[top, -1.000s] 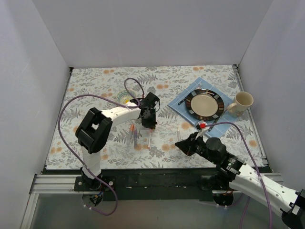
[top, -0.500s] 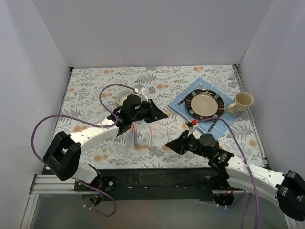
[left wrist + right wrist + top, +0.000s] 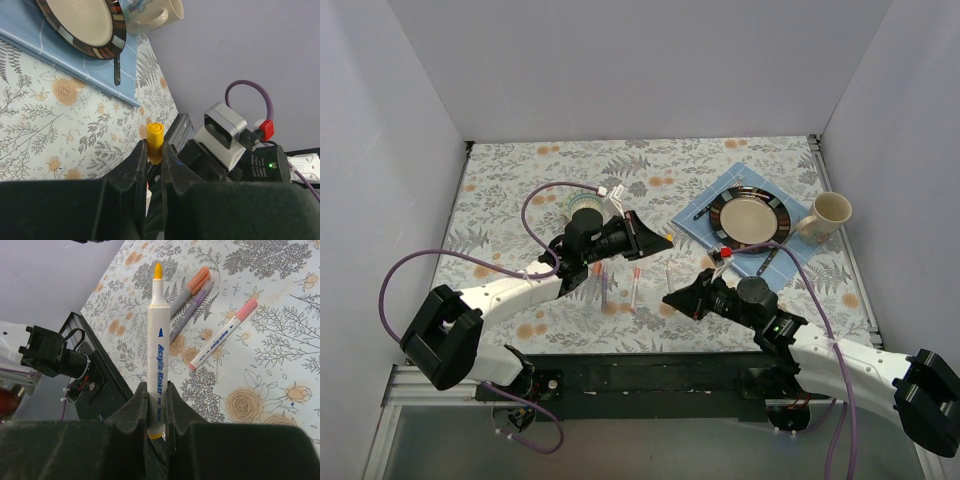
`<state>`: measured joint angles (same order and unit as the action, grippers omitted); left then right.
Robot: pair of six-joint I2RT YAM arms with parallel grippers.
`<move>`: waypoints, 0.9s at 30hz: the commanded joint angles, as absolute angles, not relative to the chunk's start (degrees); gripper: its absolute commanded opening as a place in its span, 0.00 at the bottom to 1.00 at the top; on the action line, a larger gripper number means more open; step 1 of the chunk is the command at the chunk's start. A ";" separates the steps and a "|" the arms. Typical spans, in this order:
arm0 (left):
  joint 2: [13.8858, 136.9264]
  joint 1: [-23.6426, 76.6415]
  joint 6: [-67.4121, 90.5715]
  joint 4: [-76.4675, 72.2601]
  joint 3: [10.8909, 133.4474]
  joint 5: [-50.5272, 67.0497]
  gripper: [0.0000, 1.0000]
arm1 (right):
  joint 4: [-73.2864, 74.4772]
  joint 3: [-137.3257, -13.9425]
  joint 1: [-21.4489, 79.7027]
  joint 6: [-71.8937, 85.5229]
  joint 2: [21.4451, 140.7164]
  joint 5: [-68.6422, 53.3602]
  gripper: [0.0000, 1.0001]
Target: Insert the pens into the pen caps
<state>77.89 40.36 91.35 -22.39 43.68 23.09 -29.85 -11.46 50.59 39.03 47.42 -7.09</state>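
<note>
My left gripper [image 3: 663,239] is shut on a small yellow pen cap [image 3: 154,142], held above the table with its open end facing away from the wrist; the cap shows as a yellow dot in the top view [image 3: 667,238]. My right gripper [image 3: 670,299] is shut on a white pen [image 3: 158,350] with a yellow tip and blue lettering, uncapped, pointing away from the wrist. The two grippers are close, the left one beyond and above the right. Three capped pens lie on the cloth: orange-capped [image 3: 192,284], purple [image 3: 189,314] and pink-capped [image 3: 223,334].
A dark-rimmed plate [image 3: 750,199] sits on a blue napkin [image 3: 702,221] at the back right, with a cream mug [image 3: 829,213] beside it. The lying pens [image 3: 605,285] are left of centre. A round patterned coaster [image 3: 576,199] lies behind the left arm.
The left arm has unfolded and swung its gripper right with the yellow cap. The right gripper has moved slightly left with the pen.
</note>
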 commanded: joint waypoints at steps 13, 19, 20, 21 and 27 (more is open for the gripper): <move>73.30 41.04 89.30 -26.37 40.34 25.40 0.00 | -32.43 -16.17 50.36 38.94 47.46 -4.48 0.01; 73.21 41.13 88.77 -26.81 40.25 25.75 0.00 | -32.08 -16.08 50.45 38.85 46.67 -3.96 0.01; 73.39 41.13 88.68 -26.89 40.17 25.93 0.00 | -31.91 -16.17 50.45 38.67 46.58 -3.52 0.01; 73.39 41.13 88.68 -27.07 40.08 26.36 0.00 | -31.82 -16.17 50.45 38.67 46.50 -3.34 0.01; 74.18 41.31 88.16 -28.74 39.20 28.74 0.00 | -31.20 -16.87 50.36 38.50 46.41 -2.37 0.01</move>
<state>75.75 40.88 89.65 -26.50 40.34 26.06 -29.82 -13.72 50.59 39.03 47.00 -4.23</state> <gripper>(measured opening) 0.091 0.165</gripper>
